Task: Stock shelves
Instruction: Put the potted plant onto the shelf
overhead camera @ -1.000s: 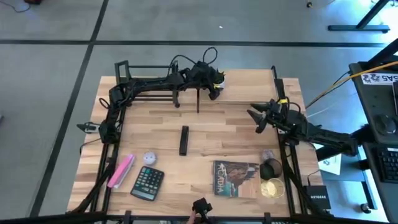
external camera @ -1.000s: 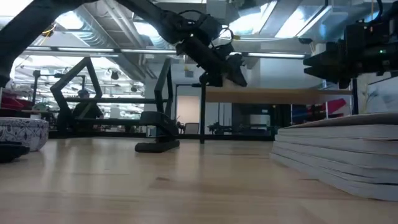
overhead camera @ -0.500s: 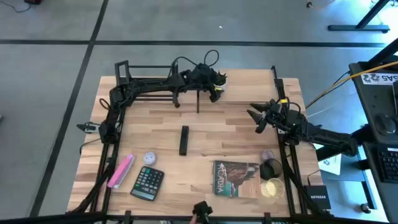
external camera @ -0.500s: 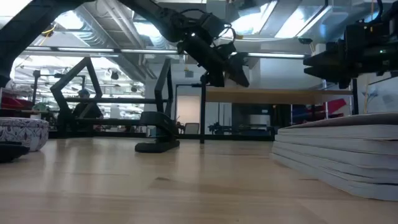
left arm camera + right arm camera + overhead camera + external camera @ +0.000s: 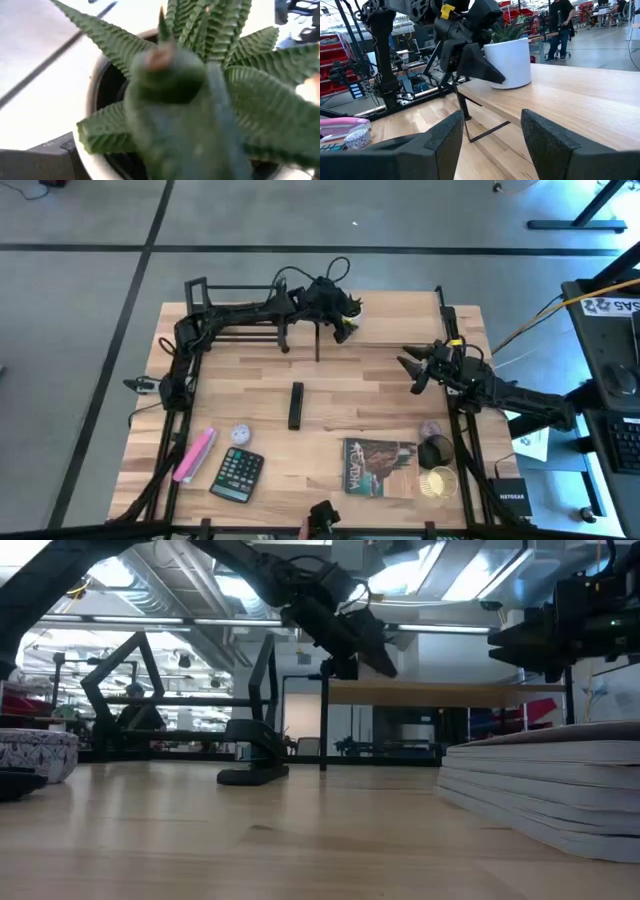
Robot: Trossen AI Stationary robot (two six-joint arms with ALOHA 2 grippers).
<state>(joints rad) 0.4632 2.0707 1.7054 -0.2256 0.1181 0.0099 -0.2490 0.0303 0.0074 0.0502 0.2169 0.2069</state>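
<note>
Compared with a moment ago, the left gripper [image 5: 340, 313] has shifted only slightly above the wooden shelf [image 5: 570, 107] at the table's far edge, its fingers pinching a white pot [image 5: 510, 62] holding a spiky green plant [image 5: 200, 90], which rests on the top board; the right gripper [image 5: 412, 369] hovers nearby, fingers spread

We read "NETGEAR" in white on a small black box [image 5: 510, 498] at the table's near right corner. On a white sheet [image 5: 612, 305] on the dark stand to the far right we make out large letters like "SAS", seen upside down. The book cover's [image 5: 380, 467] title looks like "ACADIA".
</note>
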